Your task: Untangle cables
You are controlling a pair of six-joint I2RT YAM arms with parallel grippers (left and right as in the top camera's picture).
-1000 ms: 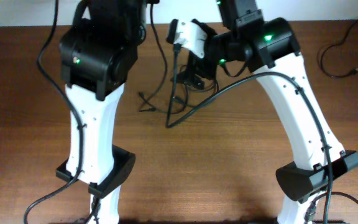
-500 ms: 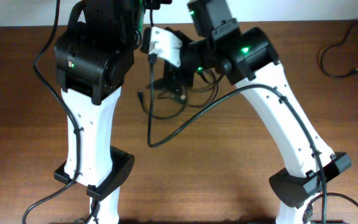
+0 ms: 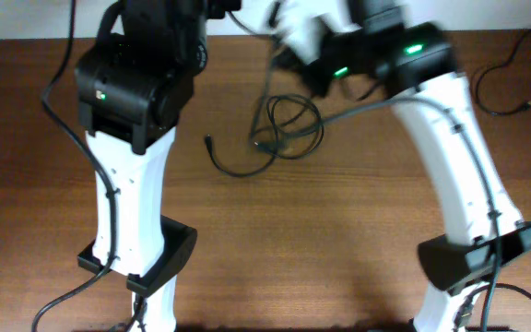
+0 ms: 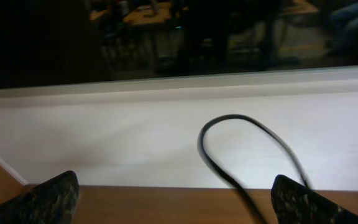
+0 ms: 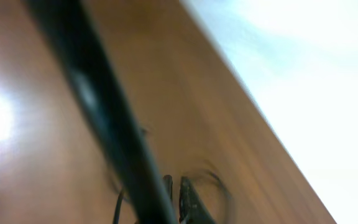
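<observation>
Across the brown tabletop (image 3: 339, 231), two white-and-black arms are reaching from the near edge toward the far side, the left arm (image 3: 127, 166) on the left and the right arm (image 3: 450, 157) on the right, the latter blurred. Between them, toward the far middle, the cables (image 3: 289, 129) are lying in a tangle of loose black loops, with one free end trailing out to the left. A lone cable (image 3: 498, 92) is lying well apart at the far right. Over the tangle the right arm's own cable is looping up toward the right gripper (image 3: 289, 32), which is hanging above the far edge with its fingers clenched. Whether they are pinching anything I cannot tell, since the right wrist view is smeared. The left gripper (image 4: 176, 202) is facing the white wall with its fingers (image 4: 48, 199) spread wide and grasping nothing, and a black cord (image 4: 229, 124) is looping between them.
</observation>
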